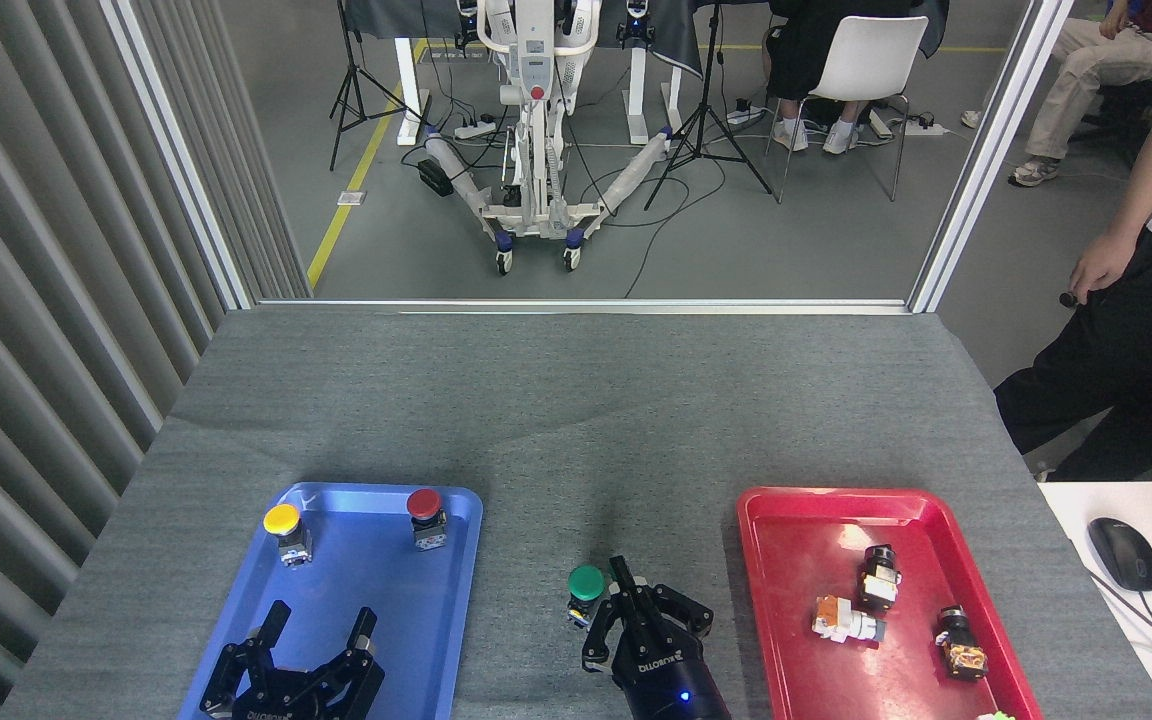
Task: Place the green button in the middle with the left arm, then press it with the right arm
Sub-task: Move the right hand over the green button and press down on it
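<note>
The green button (586,584) stands on the middle (556,450) of the grey worktop, between the trays. The right tool (636,608), fingers drawn together and empty, sits just beside its cap. The left tool (298,662), spread open and empty, hangs over the blue tray (236,620), leaving clear room.

The green button (586,583) has a dark-green cap on a black-and-silver base and stands on plain grey cloth (556,420). Left of the green button, the blue tray (336,600) carries a yellow-capped button (282,520) and a red-capped button (424,504). Right of it lies the red tray (806,520). Both grippers, left (308,655) and right (641,610), are black with white lettering; the right wrist shows a blue light.
</note>
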`<state>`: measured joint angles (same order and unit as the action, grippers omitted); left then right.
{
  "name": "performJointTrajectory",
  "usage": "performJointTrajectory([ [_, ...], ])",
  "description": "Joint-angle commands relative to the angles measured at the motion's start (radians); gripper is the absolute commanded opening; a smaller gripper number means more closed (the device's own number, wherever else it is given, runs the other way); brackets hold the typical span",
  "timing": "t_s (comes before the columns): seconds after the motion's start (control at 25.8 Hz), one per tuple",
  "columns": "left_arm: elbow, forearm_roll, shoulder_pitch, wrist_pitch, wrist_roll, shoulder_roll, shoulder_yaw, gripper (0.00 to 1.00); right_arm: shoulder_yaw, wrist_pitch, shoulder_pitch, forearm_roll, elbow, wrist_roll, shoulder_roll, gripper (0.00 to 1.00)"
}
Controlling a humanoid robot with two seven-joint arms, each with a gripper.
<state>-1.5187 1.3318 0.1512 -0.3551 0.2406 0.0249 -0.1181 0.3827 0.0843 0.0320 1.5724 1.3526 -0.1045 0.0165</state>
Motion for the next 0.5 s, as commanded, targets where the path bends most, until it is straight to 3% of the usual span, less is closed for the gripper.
performJointTrajectory([
  [0.0, 0.011, 0.0, -0.001, 0.002, 0.002, -0.002, -0.002, 0.99, 0.001, 0.0, 0.023, -0.003, -0.038, -0.001, -0.004, 0.0],
  [0.46, 0.026, -0.002, -0.012, 0.002, 0.002, -0.003, -0.002, 0.99, 0.004, -0.001, 0.051, -0.009, -0.144, -0.003, -0.024, 0.0],
])
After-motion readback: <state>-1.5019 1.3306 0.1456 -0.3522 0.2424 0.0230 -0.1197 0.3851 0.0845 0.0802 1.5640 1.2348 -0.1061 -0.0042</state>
